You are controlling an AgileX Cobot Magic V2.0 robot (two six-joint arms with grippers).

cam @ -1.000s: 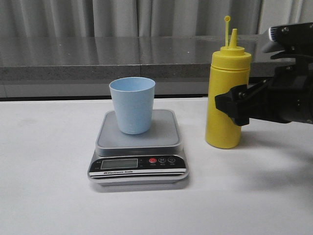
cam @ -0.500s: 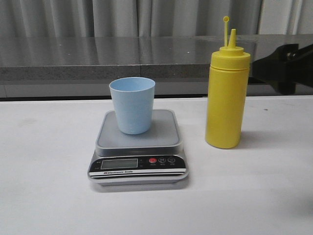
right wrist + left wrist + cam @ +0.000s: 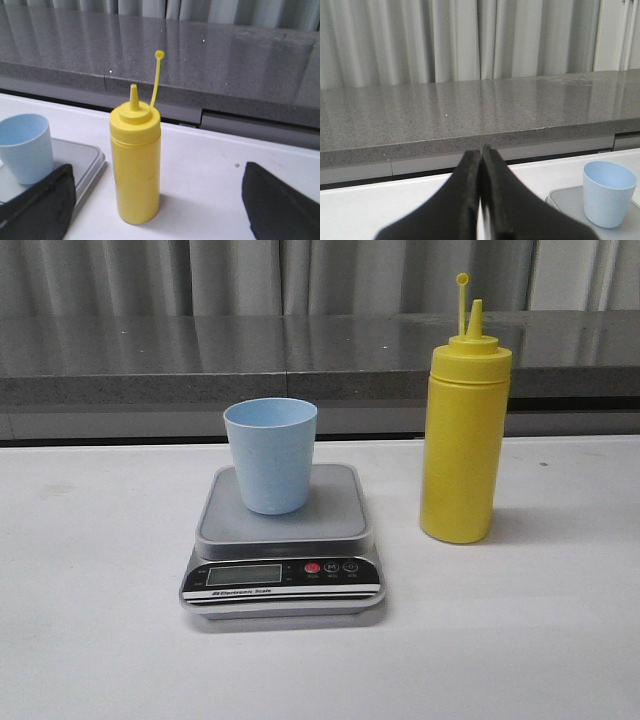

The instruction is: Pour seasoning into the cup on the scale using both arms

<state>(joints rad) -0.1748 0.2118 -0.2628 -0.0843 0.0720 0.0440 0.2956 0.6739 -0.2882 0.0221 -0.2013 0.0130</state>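
The yellow seasoning bottle (image 3: 463, 440) stands upright on the white table, right of the scale (image 3: 283, 530), its tip cap off the nozzle and held up beside it on its tether. On the scale's platform sits the light blue cup (image 3: 270, 455). Neither arm shows in the front view. In the right wrist view my right gripper (image 3: 157, 175) is open wide and pulled back from the bottle (image 3: 136, 160), which stands free ahead of it, with the cup (image 3: 26, 147) off to one side. My left gripper (image 3: 481, 150) is shut on nothing, well apart from the cup (image 3: 609, 192).
A grey stone ledge (image 3: 200, 360) runs along the back of the table, with pale curtains (image 3: 250, 275) behind it. The scale's black panel with its display and buttons (image 3: 330, 568) faces the front edge.
My right gripper, which stood around the bottle a second ago, has drawn back to the right and left the front view. The bottle, cup and scale have not moved.
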